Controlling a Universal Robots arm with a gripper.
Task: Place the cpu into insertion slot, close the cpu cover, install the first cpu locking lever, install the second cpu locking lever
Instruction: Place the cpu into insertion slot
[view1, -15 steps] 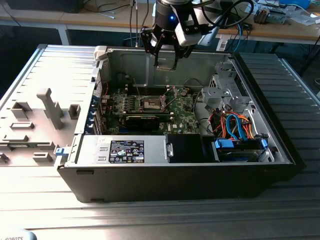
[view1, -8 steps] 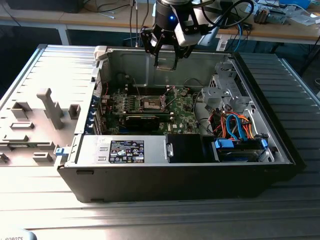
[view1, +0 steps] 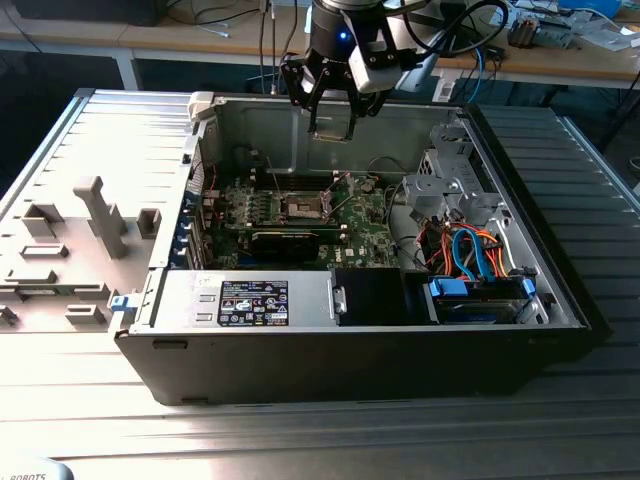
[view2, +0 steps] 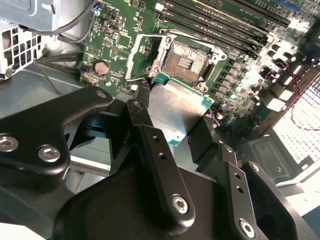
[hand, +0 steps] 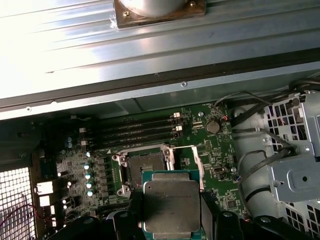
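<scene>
The hand (view2: 176, 117) pinches the cpu (view2: 172, 100) by opposite edges, seemingly level, metal top upward, above the open insertion slot (view2: 186, 61).

We are seeing the cpu (view2: 172, 117) showing a silver-grey metal top, dull and faintly scuffed, with a green board edge round it. The gripper (view2: 176, 109) is looking matt black, plastic or coated metal, we cannot tell which, with shiny steel screw heads. We are finding the insertion slot (view2: 185, 62) presenting a tan and dark pin field inside a bright metal rim, and the cpu cover (view2: 132, 57) gleaming as thin bare metal. The motherboard (view2: 110, 45) is showing smooth green laminate. The computer case (view1: 260, 125) is looking like matt grey sheet metal, and the table (view1: 600, 200) is appearing as ribbed grey metal.
</scene>
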